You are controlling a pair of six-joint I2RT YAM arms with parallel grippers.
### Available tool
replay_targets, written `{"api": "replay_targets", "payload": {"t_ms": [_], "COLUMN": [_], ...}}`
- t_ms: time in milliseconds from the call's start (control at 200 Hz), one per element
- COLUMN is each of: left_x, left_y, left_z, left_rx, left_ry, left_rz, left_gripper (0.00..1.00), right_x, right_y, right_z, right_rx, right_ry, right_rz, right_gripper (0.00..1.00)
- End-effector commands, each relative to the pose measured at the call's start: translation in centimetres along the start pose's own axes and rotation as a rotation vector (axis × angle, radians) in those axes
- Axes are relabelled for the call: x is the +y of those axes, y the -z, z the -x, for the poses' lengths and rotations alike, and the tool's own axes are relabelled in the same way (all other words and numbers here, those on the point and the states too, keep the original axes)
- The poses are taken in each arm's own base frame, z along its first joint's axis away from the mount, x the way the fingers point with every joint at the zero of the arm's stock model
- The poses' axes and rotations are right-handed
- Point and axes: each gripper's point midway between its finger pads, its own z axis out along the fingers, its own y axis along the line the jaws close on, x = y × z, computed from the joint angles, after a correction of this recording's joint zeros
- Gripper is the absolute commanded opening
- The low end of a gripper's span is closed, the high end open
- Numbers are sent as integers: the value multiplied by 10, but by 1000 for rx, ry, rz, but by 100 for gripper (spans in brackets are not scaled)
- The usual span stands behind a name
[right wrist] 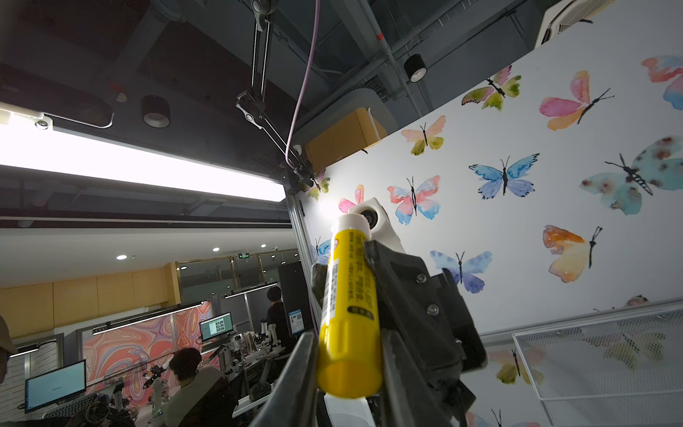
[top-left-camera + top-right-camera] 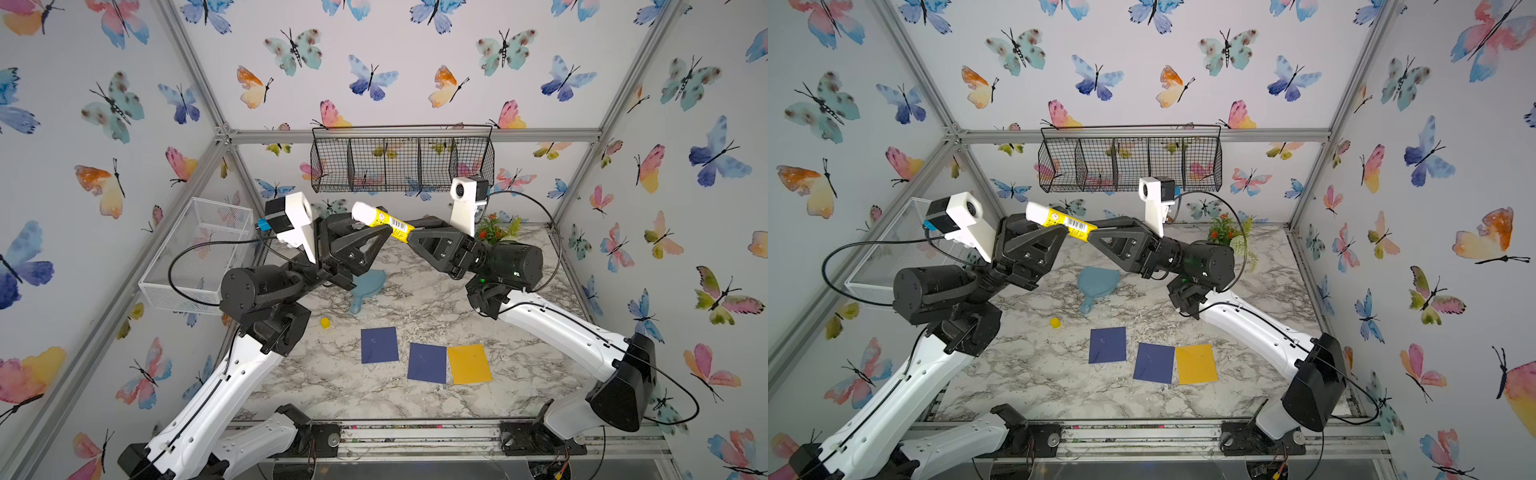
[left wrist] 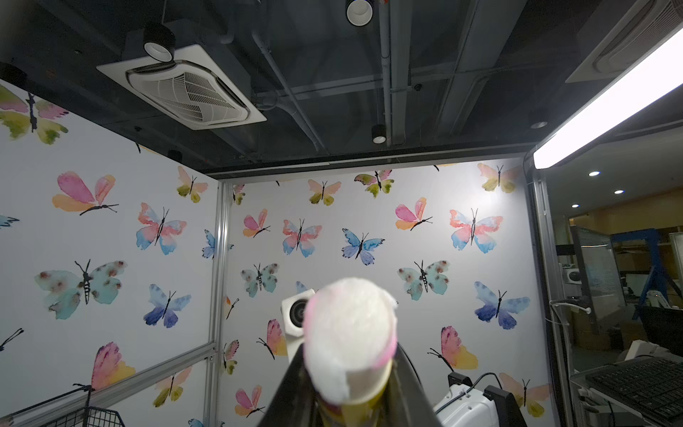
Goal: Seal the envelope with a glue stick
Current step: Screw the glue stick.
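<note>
Aloft over the marble-patterned tabletop, the small yellow cylindrical glue stick, white tip exposed, hung tilted; the left gripper clasped its middle, and the right gripper clamped its base.

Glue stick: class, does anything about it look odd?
The glue stick, held aloft by the left gripper and right gripper, has its white glue wound far out; a small yellow piece, likely its cap, lies on the table.

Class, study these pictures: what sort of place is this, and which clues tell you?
Probably a robot test cell inside an office lab: an aluminium frame with butterfly wallpaper encloses two robot arms on a marble-pattern table, and desks with monitors lie beyond.
</note>
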Motion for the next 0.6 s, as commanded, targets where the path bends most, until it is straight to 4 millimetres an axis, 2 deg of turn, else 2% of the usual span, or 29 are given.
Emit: {"api": "replay_targets", "payload": {"t_ms": [0,95,185,320,405,536,596], "left_x": [-4,-1,3,12,16,26,27], "left_y": [-1,0,1,3,4,6,6], "left_z": [15,15,14,14,10,10,9], "left_rx": [-38,-41,-46,-56,-46,-63,-62], "left_ry": [-34,-26,-1,53,85,131,150], "left_rz": [5,21,41,94,118,168,175], "left_gripper": [0,0,0,0,0,0,0], "right_x": [13,12,4,-7,-5,-5,-10], "right_y": [-3,-1,1,13,20,20,20], "right_z": [4,4,8,25,36,34,24], "right_rx": [-5,-6,9,25,22,85,158], "right_ry": [42,121,308,796,1143,1569,1755], "right_rz": [37,5,-103,-311,-372,-363,-324], "right_gripper": [21,16,13,9,8,8,6]}}
